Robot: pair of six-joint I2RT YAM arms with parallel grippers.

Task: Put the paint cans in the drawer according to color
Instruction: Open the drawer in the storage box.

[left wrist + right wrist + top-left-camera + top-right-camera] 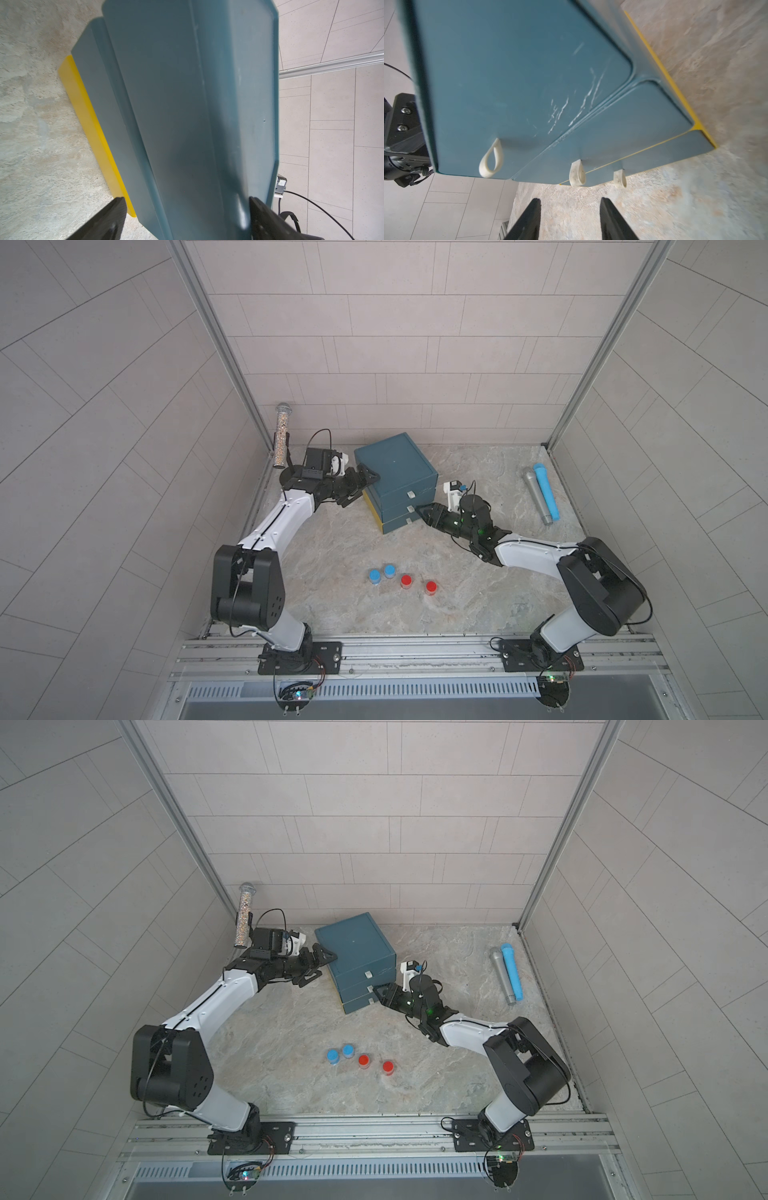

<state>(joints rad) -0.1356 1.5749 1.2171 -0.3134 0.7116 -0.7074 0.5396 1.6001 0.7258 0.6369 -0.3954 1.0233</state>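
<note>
- My left end effector (360, 484) is spread across the drawer unit's (395, 466) top corner at its nine o'clock side, bracing it, I judge, against sliding
- My right end effector (570, 218) is spread and empty, just short of the middle pull loop (577, 174)
- Two blue paint cans (382, 573) and two red paint cans (419, 584) wait on the desk (478, 593) at six o'clock; no white ones visible, all drawers look closed
</note>
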